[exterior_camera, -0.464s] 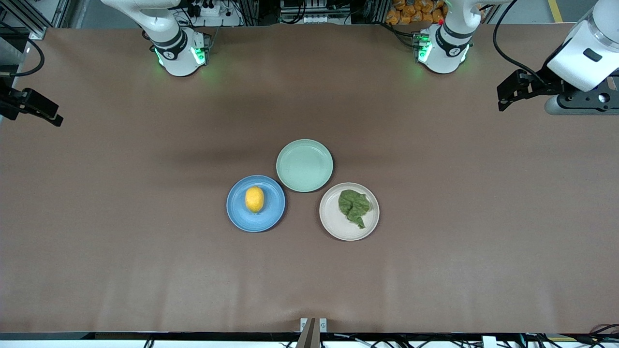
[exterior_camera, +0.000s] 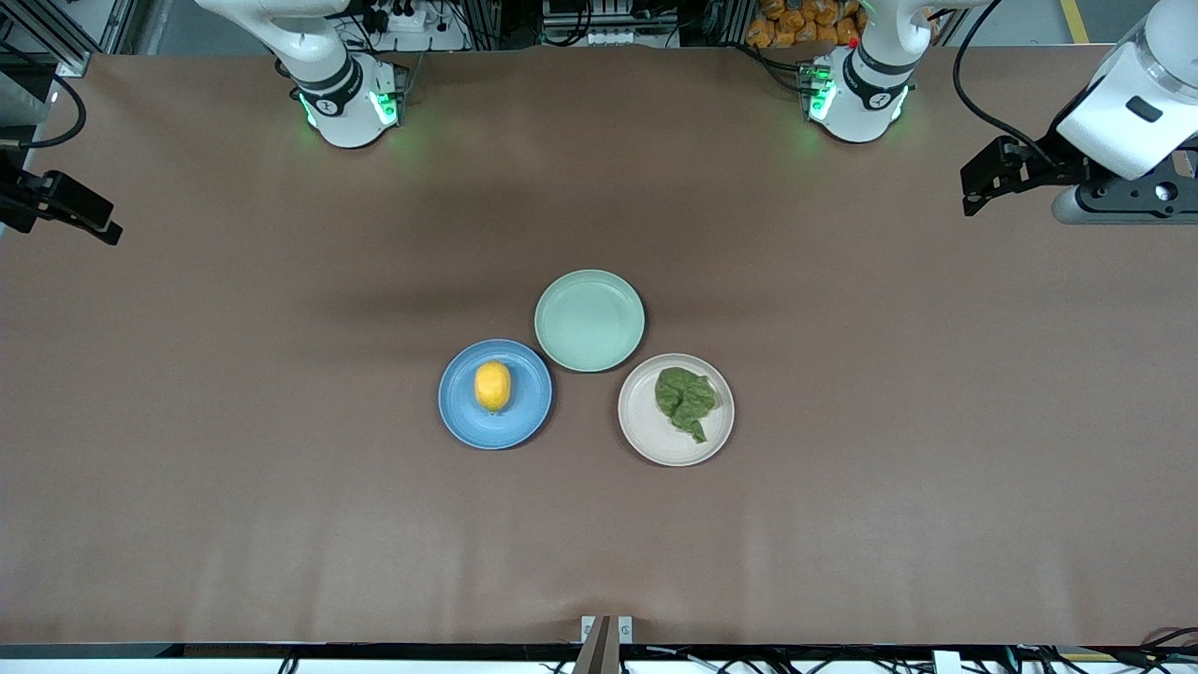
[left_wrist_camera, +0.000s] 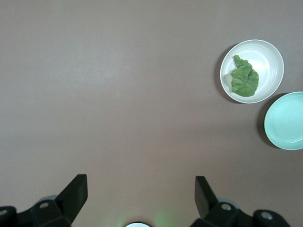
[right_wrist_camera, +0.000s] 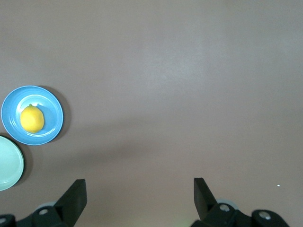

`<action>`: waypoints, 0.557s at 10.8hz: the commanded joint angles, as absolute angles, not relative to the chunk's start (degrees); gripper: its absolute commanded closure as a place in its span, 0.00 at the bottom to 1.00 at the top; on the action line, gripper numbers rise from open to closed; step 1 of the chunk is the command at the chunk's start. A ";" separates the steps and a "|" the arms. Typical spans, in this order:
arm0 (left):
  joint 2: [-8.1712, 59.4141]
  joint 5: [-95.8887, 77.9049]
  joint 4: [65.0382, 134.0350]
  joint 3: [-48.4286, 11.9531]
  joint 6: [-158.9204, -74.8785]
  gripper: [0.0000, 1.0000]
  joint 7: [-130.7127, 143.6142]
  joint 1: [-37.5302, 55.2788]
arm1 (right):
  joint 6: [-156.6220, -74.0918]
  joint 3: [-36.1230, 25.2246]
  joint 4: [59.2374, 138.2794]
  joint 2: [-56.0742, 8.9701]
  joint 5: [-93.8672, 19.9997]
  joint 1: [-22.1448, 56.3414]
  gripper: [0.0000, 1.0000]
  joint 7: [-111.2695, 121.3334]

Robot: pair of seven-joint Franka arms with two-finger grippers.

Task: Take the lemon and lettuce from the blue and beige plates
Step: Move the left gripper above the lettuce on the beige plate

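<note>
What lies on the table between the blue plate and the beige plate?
Only bare tabletop separates the blue plate from the beige plate; the green plate sits just farther from the camera, beside both. The front view shows this.

Green plate [right_wrist_camera: 8, 163] cut by right wrist edge; right claw [exterior_camera: 56, 208] mostly off front edge.

Legible text, labels, brands, numbers, signs: none. The three round plates, the yellow lemon, the green lettuce leaf and the brown counter covering carry no print. Small dark marks on the white arm bases along the counter's edge by the robots are too small to read. Packaging in the orange heap past that edge shows no readable lettering.
</note>
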State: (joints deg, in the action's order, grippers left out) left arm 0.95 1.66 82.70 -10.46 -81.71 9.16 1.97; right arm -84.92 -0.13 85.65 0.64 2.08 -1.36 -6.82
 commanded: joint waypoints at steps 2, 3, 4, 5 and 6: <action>2.98 0.62 82.53 -10.90 -82.09 0.00 8.96 2.63 | -84.29 -0.70 84.20 -0.09 1.49 -0.88 0.00 -6.33; 3.95 0.44 82.53 -11.07 -83.22 0.00 9.05 2.64 | -84.29 -0.70 84.11 -0.09 1.49 -0.88 0.00 -6.33; 4.91 0.44 82.53 -11.07 -84.45 0.00 9.05 3.33 | -84.29 -0.70 84.20 -0.09 1.49 -0.88 0.00 -6.33; 6.14 0.44 82.53 -11.07 -85.51 0.00 9.75 4.38 | -84.29 -0.70 84.20 -0.09 1.49 -0.88 0.00 -6.33; 7.28 0.35 82.53 -11.07 -86.56 0.00 12.19 5.18 | -84.29 -0.70 84.11 -0.09 1.49 -0.88 0.00 -6.33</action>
State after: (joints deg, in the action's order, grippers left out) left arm 5.79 1.61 82.91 -11.12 -85.17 9.80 4.04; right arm -84.92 -0.14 85.63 0.61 2.08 -1.36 -6.81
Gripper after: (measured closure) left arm 0.000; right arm 0.000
